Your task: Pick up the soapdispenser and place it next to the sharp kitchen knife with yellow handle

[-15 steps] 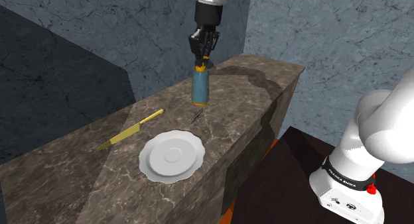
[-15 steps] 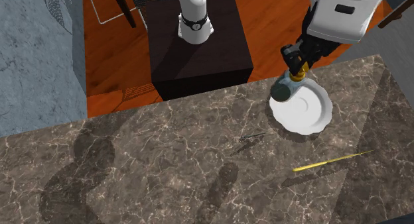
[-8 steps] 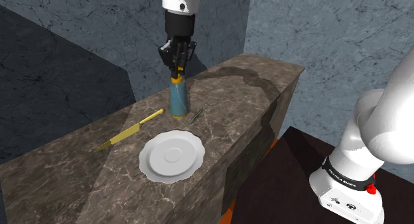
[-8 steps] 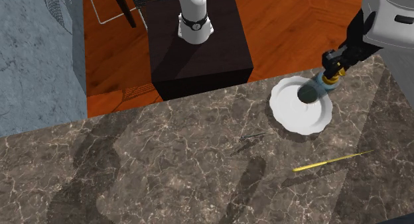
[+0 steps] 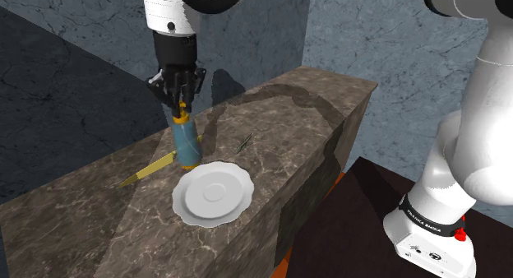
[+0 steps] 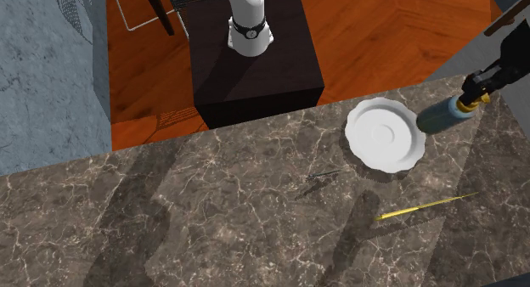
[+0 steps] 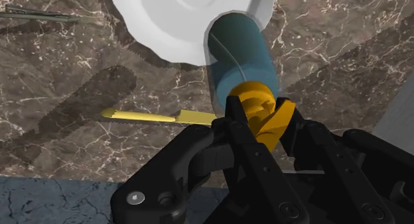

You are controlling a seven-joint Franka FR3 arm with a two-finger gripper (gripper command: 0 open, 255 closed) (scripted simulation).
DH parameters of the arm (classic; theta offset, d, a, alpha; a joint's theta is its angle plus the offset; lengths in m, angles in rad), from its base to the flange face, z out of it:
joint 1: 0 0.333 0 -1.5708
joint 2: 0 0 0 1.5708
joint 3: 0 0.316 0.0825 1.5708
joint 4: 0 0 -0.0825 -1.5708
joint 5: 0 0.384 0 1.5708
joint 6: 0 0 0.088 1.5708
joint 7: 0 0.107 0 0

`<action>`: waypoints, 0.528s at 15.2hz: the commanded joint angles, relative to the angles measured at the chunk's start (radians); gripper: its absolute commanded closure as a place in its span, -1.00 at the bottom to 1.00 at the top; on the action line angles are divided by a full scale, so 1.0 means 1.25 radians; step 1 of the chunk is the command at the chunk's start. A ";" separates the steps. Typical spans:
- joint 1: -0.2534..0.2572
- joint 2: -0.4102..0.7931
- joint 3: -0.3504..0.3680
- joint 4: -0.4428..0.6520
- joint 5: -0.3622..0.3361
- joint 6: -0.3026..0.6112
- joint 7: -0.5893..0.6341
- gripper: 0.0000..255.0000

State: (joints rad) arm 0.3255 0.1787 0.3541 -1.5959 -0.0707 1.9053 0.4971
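The soap dispenser [image 5: 187, 143] has a teal-blue body and a yellow pump. It hangs a little tilted from my gripper [image 5: 180, 104], which is shut on the pump. In the shoulder view it is over the marble counter [image 5: 271, 120], between the yellow knife [image 5: 150, 169] and the white plate [image 5: 214, 192], and it hides the knife's handle end. The wrist view shows my fingers [image 7: 233, 116] clasping the pump, with the dispenser [image 7: 240, 54] over the plate's rim and the knife [image 7: 156, 115] lying just beside it. In the second exterior view the dispenser [image 6: 440, 115] hangs right of the plate [image 6: 385, 136], and the knife [image 6: 423, 208] lies nearer the camera.
A thin dark utensil [image 5: 244, 141] lies on the counter right of the dispenser in the shoulder view. Blue-grey walls rise behind the counter. The counter's front edge drops to the wood floor by my dark stand [image 6: 255, 64].
My arm has carried the dispenser to the shoulder view's left and lower, from beside the thin utensil to just over the knife and the plate's edge. The grip has not changed.
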 commanded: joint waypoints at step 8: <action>0.147 0.277 0.015 0.349 -0.116 -0.091 0.136 1.00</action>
State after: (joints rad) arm 0.4881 0.4840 0.3741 -1.2131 -0.2010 1.8065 0.6532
